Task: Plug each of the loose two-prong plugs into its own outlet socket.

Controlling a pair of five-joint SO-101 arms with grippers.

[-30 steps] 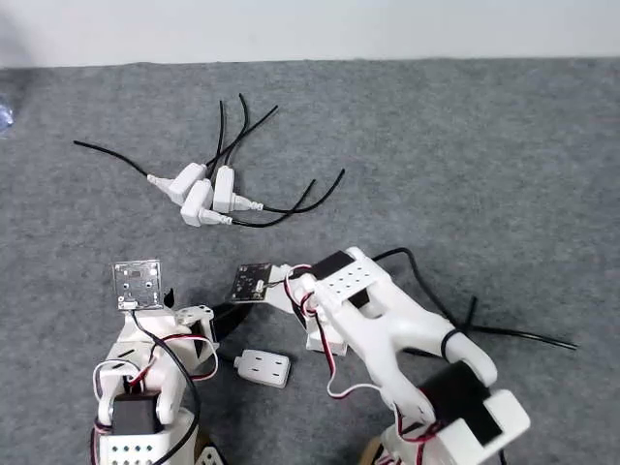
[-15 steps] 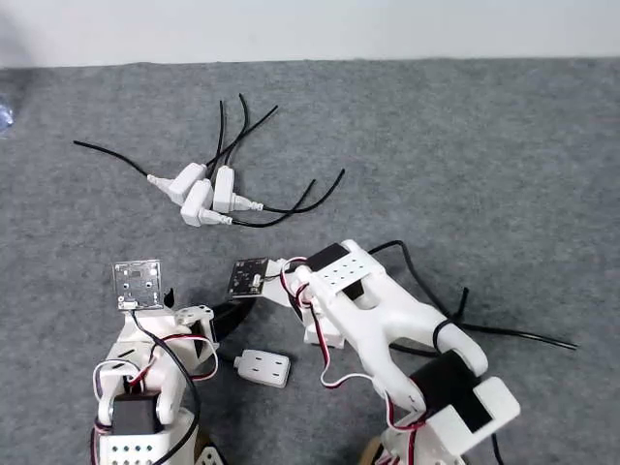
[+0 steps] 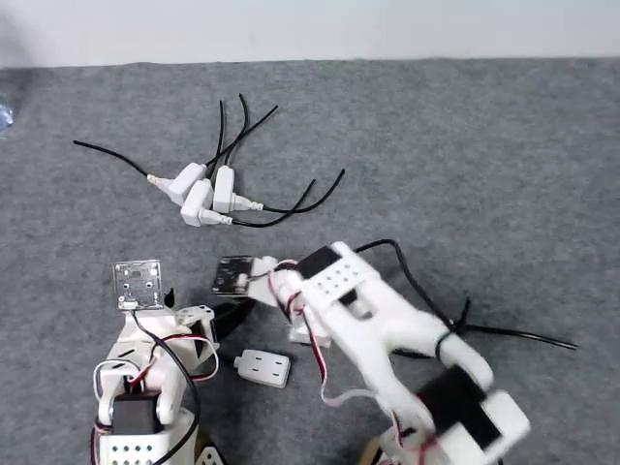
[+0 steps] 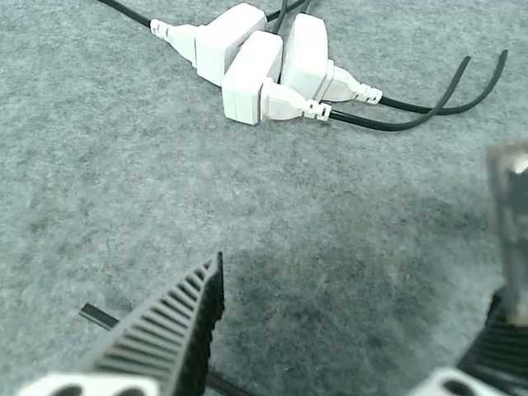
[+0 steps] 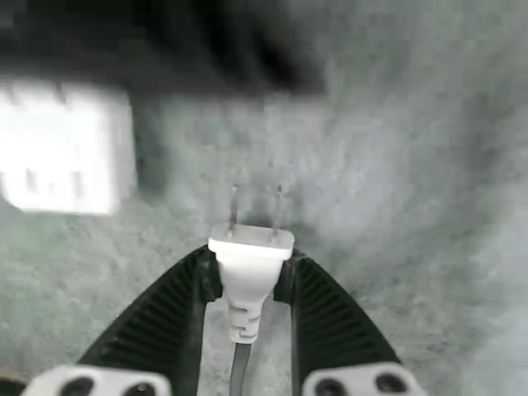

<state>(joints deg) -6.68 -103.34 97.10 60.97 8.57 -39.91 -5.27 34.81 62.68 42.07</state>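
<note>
the right gripper [image 5: 249,266] is clamped on a white plug [image 5: 247,247], prongs out front over the grey mat [image 3: 484,145]. a spare socket block [image 3: 263,366] lies about 6 o'clock in the high view, between the arms. the left gripper [image 4: 359,285] hangs with its fingers apart. at 10 o'clock, three socket blocks [image 3: 203,194] sit bunched (each with a corded plug [image 4: 290,105] in it).

from here i see my two white printed-plastic arms, left [image 3: 145,373] and right [image 3: 383,325], carrying black servo blocks [image 3: 455,399], looping red, white and black wires [image 3: 160,344], a small square circuit-board camera [image 3: 137,284] at each wrist, and black ribbed gripper fingers [image 5: 161,318] on white screw-holed bases [image 5: 78,384].
</note>
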